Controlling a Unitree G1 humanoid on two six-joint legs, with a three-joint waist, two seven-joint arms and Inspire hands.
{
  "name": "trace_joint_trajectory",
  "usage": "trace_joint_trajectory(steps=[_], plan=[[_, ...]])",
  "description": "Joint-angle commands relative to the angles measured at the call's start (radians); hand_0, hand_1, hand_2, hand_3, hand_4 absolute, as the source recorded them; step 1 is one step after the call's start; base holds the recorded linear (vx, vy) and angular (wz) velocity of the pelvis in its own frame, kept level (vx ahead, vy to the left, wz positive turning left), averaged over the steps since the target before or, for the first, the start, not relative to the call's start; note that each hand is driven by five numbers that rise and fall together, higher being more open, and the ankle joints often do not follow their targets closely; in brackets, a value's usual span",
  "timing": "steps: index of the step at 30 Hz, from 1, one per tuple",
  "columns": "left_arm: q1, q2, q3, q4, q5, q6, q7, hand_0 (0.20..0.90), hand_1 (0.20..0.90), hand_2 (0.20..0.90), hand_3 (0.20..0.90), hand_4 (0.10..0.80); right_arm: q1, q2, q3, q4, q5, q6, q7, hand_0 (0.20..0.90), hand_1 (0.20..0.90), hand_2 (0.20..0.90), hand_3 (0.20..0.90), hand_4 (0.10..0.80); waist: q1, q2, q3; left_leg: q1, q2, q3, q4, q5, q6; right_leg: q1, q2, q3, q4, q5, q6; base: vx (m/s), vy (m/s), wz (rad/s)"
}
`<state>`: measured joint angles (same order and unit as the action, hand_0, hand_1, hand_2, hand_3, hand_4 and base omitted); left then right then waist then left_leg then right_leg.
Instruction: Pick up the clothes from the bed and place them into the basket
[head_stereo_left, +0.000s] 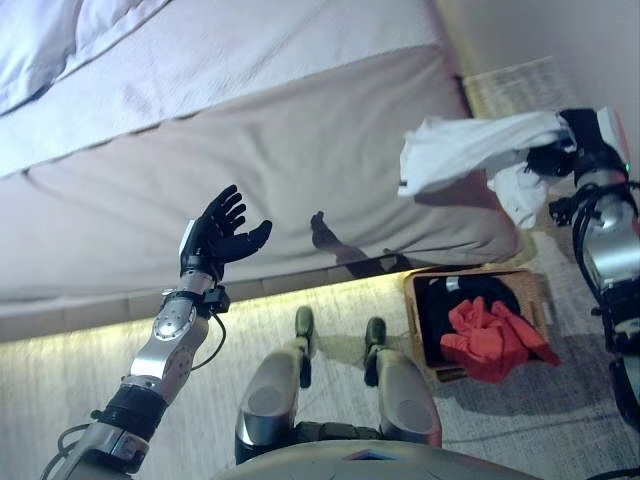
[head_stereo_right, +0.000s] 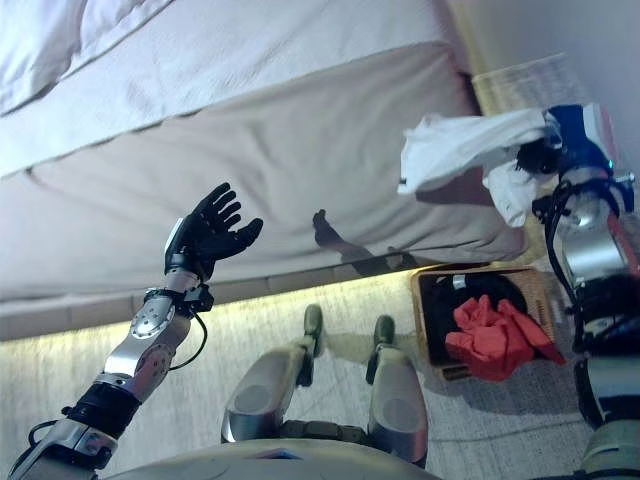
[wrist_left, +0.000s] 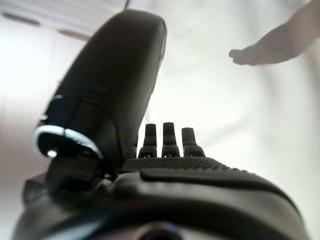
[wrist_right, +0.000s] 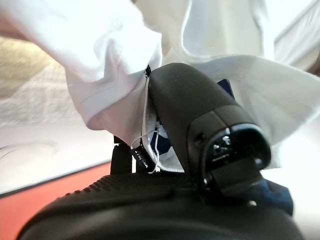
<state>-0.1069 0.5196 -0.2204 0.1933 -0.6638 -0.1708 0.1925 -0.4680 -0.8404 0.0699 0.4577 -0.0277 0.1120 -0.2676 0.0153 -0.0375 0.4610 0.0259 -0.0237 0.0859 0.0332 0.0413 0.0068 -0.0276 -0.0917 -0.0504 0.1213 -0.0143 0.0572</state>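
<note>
Off the bed's right corner, one white garment (head_stereo_left: 470, 148) hangs in the air, pinched in my right hand (head_stereo_left: 556, 152) with my thumb (wrist_right: 187, 110) curled over a bunched fold. It droops above the floor, up and slightly right of the single wicker basket (head_stereo_left: 538, 300), which sits on the carpet just beside the foot of the bed (head_stereo_left: 250, 140). Two pieces lie in that basket: one red garment (head_stereo_left: 490, 340) spilling over its near edge, and something dark (head_stereo_left: 465, 300) beneath it.

My left hand (head_stereo_left: 215, 235) is raised over the mattress edge, fingers spread and straight, holding nothing. One pillow or folded duvet (head_stereo_left: 60, 30) lies at the far left of the bed.

My right wrist view shows the white cloth's hem and a small tag (wrist_right: 150, 150) pressed against my thumb, which the head views do not. My left wrist view shows only my own fingertips (wrist_left: 169, 131) against pale bedding.
</note>
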Motion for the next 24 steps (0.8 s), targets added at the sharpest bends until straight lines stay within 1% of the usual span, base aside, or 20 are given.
trace_joint_trajectory(steps=[1, 3, 5, 7, 13, 18, 24], plan=[[0.036, -0.053, 0.017, 0.023, 0.068, -0.068, -0.028, 0.9, 0.9, 0.9, 0.9, 0.8, 0.086, -0.028, -0.042, -0.082, -0.088, -0.073, -0.12, 0.3, 0.3, 0.3, 0.2, 0.1, -0.04, -0.004, -0.249, 0.017, 0.024, 0.005, 0.025, -0.146, 0.017, 0.0, 0.014, 0.015, -0.048, 0.022, 0.019, -0.006, 0.023, -0.33], [0.034, -0.068, 0.013, 0.028, 0.083, -0.075, -0.042, 0.9, 0.9, 0.9, 0.9, 0.8, 0.167, -0.016, -0.101, -0.125, -0.097, -0.084, -0.136, 0.3, 0.3, 0.3, 0.2, 0.1, -0.065, -0.005, -0.267, 0.041, 0.029, 0.018, -0.02, -0.137, 0.019, 0.006, 0.02, 0.039, -0.073, 0.038, 0.029, -0.026, 0.011, -0.23], [0.027, -0.081, 0.006, 0.047, 0.095, -0.082, -0.064, 0.9, 0.9, 0.9, 0.9, 0.8, 0.203, -0.007, -0.134, -0.143, -0.096, -0.082, -0.149, 0.3, 0.3, 0.3, 0.2, 0.1, -0.078, -0.006, -0.276, 0.054, 0.032, 0.028, -0.041, -0.132, 0.018, 0.01, 0.024, 0.05, -0.088, 0.047, 0.034, -0.047, -0.003, -0.26], [0.011, -0.097, -0.008, 0.082, 0.108, -0.098, -0.08, 0.9, 0.9, 0.9, 0.9, 0.8, 0.239, 0.008, -0.166, -0.167, -0.103, -0.071, -0.15, 0.3, 0.3, 0.3, 0.2, 0.1, -0.104, -0.007, -0.288, 0.066, 0.033, 0.042, -0.065, -0.13, 0.019, 0.008, 0.033, 0.073, -0.106, 0.061, 0.042, -0.066, 0.002, -0.19], [-0.001, -0.135, -0.023, 0.125, 0.152, -0.119, -0.096, 0.9, 0.9, 0.9, 0.9, 0.8, 0.315, 0.029, -0.213, -0.192, -0.122, -0.07, -0.099, 0.3, 0.3, 0.3, 0.2, 0.1, -0.161, -0.008, -0.307, 0.094, 0.041, 0.102, -0.069, -0.151, 0.023, -0.008, 0.045, 0.127, -0.128, 0.082, 0.053, -0.01, 0.022, -0.3], [-0.02, -0.148, -0.029, 0.145, 0.166, -0.112, -0.091, 0.9, 0.9, 0.9, 0.9, 0.8, 0.353, 0.044, -0.209, -0.166, -0.118, -0.061, -0.039, 0.3, 0.3, 0.3, 0.2, 0.1, -0.192, -0.008, -0.318, 0.104, 0.042, 0.132, -0.067, -0.161, 0.024, -0.014, 0.058, 0.158, -0.132, 0.084, 0.053, 0.002, 0.006, -0.25], [-0.035, -0.153, -0.047, 0.15, 0.175, -0.092, -0.104, 0.9, 0.9, 0.9, 0.9, 0.8, 0.355, 0.068, -0.168, -0.064, -0.087, -0.042, 0.013, 0.3, 0.3, 0.3, 0.2, 0.1, -0.207, -0.002, -0.315, 0.107, 0.047, 0.164, -0.053, -0.171, 0.02, -0.021, 0.061, 0.164, -0.135, 0.088, 0.053, -0.022, -0.017, -0.19]])
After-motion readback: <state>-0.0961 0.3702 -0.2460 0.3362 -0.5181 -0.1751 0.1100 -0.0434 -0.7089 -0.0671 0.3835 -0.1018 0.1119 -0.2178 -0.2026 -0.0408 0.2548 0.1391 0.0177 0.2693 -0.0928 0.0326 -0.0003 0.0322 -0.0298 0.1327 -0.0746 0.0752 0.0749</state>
